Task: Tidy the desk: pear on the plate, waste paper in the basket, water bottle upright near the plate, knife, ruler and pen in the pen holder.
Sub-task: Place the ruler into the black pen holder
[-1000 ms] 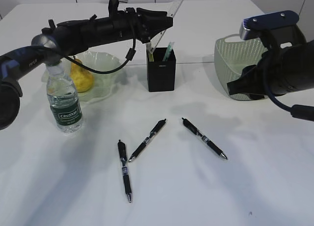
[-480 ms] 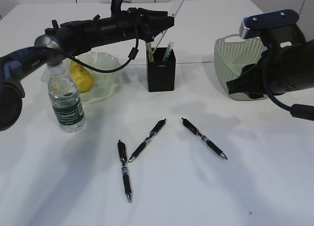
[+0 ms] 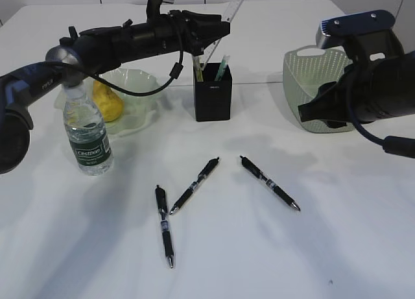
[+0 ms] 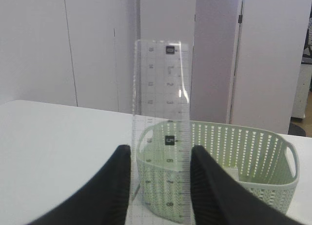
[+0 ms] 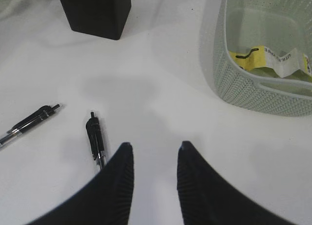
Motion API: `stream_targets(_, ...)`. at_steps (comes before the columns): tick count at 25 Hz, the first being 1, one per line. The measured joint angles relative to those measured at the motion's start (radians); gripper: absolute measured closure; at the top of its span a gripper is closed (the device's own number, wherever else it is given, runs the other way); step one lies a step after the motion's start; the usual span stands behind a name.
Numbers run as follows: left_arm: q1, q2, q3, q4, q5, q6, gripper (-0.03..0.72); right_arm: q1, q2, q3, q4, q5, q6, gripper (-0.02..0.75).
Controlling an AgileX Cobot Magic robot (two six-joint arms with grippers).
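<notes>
- The ruler (image 4: 161, 132) is the piece in hand: my left gripper (image 4: 161, 186) is clamped around its middle, and it hangs tilted above the pen holder (image 3: 213, 95).
- Next, I judge, I must line its lower end with the holder's mouth, beside what already stands there, lower, then release.
- My right gripper (image 5: 153, 152) hovers with jaws apart and empty over the desk (image 3: 311, 247), near one pen (image 5: 96, 140).
- Three pens lie loose; they come after.

Bottle (image 3: 85, 133) label: white brand lettering on dark green, roughly "Cestbon", not fully clear.
Ruler (image 4: 161, 132) scale: black numbers, 2, 3, 5 and 8 legible.
Paper (image 5: 270, 60) in basket: black print, unreadable.
</notes>
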Motion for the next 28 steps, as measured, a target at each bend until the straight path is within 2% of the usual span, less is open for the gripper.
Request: stream_targets(28,-0.003,0.006,-0.008,0.032,-0.002,-0.002,0.433,0.0,0.042,0.0,0.0,-0.052,0.002,0.477)
